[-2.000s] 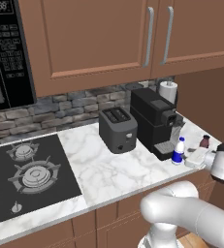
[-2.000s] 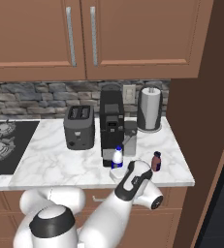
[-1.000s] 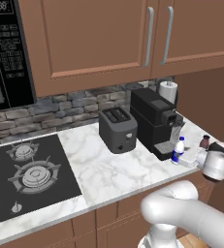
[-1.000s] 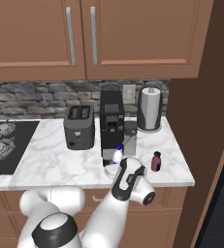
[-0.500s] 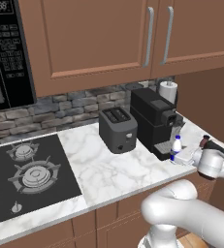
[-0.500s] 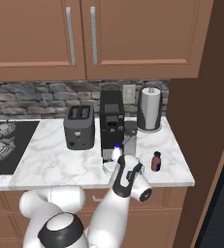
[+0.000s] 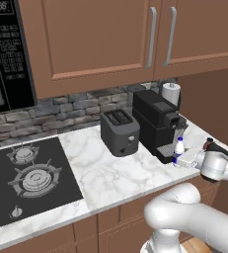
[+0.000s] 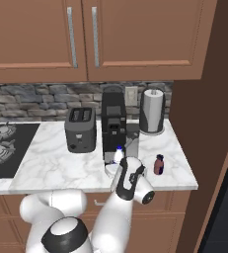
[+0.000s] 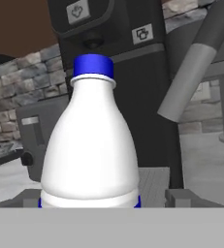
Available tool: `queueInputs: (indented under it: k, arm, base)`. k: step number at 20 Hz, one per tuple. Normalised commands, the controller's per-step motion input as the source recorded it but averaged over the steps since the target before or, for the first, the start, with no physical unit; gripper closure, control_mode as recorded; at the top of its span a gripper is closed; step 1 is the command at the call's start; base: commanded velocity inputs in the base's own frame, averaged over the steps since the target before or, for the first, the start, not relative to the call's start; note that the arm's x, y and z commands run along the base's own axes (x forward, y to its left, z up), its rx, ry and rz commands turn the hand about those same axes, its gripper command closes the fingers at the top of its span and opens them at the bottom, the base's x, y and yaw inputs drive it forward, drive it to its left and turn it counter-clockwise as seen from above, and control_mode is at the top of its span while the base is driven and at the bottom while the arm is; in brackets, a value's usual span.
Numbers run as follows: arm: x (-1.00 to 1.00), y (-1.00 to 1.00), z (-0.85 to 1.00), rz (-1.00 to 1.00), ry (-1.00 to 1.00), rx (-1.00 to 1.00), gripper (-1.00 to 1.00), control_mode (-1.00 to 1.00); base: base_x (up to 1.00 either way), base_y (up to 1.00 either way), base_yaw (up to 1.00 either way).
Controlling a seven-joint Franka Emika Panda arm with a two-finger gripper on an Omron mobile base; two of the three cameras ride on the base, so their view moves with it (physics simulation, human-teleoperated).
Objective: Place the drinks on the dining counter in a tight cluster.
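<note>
Closing on the white bottle point(image 7: 179, 149) by the coffee machine point(image 7: 157, 123), the gripper point(image 7: 187, 160) risks tipping it. Right base view: brown bottle point(image 8: 159, 164) stands just right on the tabletop point(image 8: 51, 170). Hand view: jaw state unclear; a skewed squeeze could topple it.

A home kitchen, rendered in simulation.

Brown wooden wall cabinets point(image 7: 100, 39) with long metal handles hang over a white marble counter point(image 7: 105, 178) backed by a grey stone-tile splashback point(image 8: 31, 96). A black gas hob point(image 7: 29, 178) is set into the counter at the left, with a microwave point(image 7: 4, 54) mounted above it. Further right stand a dark toaster point(image 7: 119, 132), a black coffee machine point(image 7: 157, 123) and a paper towel roll point(image 8: 152, 111).
</note>
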Motion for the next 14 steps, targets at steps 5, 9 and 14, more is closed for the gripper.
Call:
queueInputs:
  k: [5, 9, 14]
  arm:
    - [0.0, 0.0, -0.01, 0.0, 0.0, 0.0, 1.0, -1.0]
    - [-0.29, 0.0, 0.18, 0.0, 0.0, 0.0, 1.0, -1.0]
    - [-0.48, 0.02, 0.39, 0.0, 0.0, 0.0, 1.0, -1.0]
  base:
    - [0.0, 0.0, 0.0]
    - [0.0, 0.0, 0.0]
    - [0.0, 0.0, 0.0]
